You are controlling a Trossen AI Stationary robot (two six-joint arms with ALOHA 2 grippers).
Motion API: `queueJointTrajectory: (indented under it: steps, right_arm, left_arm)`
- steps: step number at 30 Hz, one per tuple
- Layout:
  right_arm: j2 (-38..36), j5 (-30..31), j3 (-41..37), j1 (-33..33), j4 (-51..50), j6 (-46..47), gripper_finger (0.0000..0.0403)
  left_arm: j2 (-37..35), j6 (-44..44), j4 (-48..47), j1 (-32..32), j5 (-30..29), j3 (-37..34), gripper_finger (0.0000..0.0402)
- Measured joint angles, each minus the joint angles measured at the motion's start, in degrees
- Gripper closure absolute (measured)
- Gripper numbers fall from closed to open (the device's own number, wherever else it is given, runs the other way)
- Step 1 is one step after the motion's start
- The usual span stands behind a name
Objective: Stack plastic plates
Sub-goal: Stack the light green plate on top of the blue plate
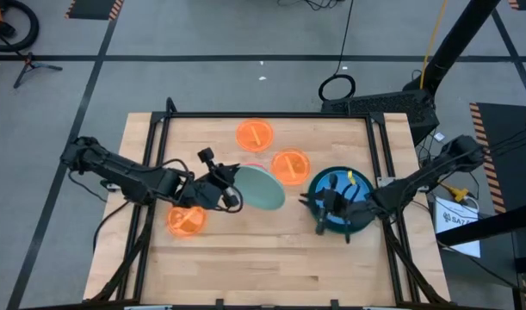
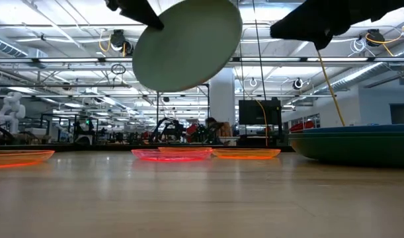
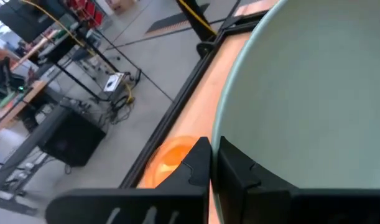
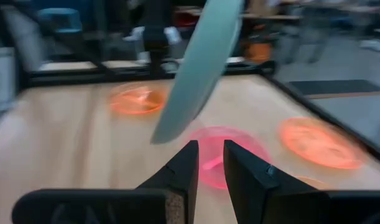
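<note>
The left hand is closed on the rim of the mint plate, which is held tilted in the air above the table near its centre. The right hand hovers at 3 o'clock over the blue plate on the stack; its fingers stand narrowly apart and hold nothing. Orange plates lie at 12 o'clock, near centre and at 8 o'clock. A pink plate lies under the mint plate.

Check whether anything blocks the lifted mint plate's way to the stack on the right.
Nothing on the table does: the left gripper holds the mint plate clear above the pink plate. But the right gripper hovers over the stack.
</note>
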Motion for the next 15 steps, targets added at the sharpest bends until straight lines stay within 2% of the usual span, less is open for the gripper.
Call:
queueJointTrajectory:
  steps: [5,10,15]
  right_arm:
    - [7.6,7.9,0.0,-0.3,9.8,0.8,0.0332]
    - [12.7,10.4,0.3,-0.8,18.6,-1.6,0.0332]
    - [15.0,12.2,4.0,-2.2,19.1,-3.8,0.0327]
  left_arm:
    - [0.2,1.0,-0.2,1.7,0.0,0.0,0.0392]
    - [0.3,-0.8,-1.6,3.1,0.1,0.0,0.0392]
    - [0.2,-3.2,-3.0,3.5,-3.2,0.0,0.0392]
